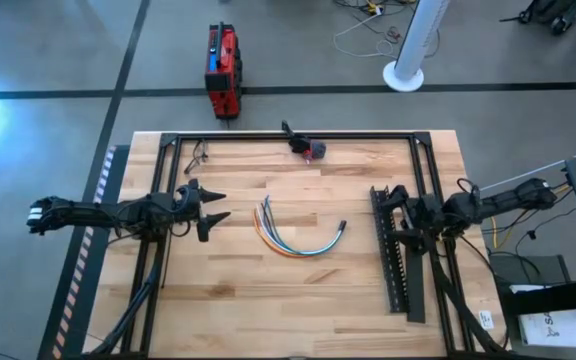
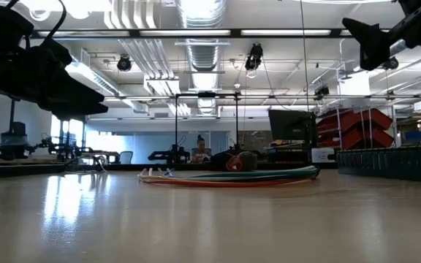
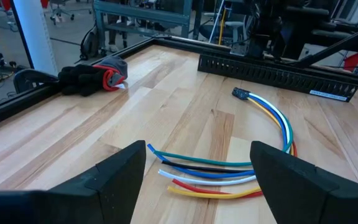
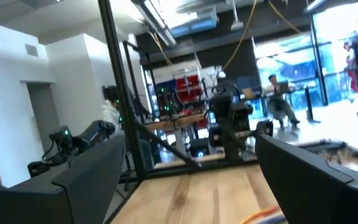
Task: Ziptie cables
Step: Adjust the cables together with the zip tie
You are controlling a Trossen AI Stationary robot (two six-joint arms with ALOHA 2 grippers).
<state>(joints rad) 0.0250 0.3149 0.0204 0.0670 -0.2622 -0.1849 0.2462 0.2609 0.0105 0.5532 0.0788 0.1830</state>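
The cables (image 1: 293, 236) are a bundle of thin orange, blue, green, red and white wires. They lie flat on the wooden table in a curve. Their loose ends (image 3: 166, 171) fan out toward my left gripper, and their dark end (image 3: 241, 94) points toward the right. My left gripper (image 1: 218, 207) hovers above the table left of the cables, open, with nothing between its fingers (image 3: 120, 177). My right gripper (image 1: 388, 212) stands right of the cables, raised and tipped upward. It is open and empty in the right wrist view (image 4: 191, 180). In the low view the cables (image 2: 229, 175) lie mid-table.
A long black toothed strip (image 1: 396, 255) lies on the table under my right arm. A black and red bundle (image 1: 309, 149) sits at the far edge. A black frame rail (image 1: 298, 135) runs around the table. Bare wood lies near the cables' front side.
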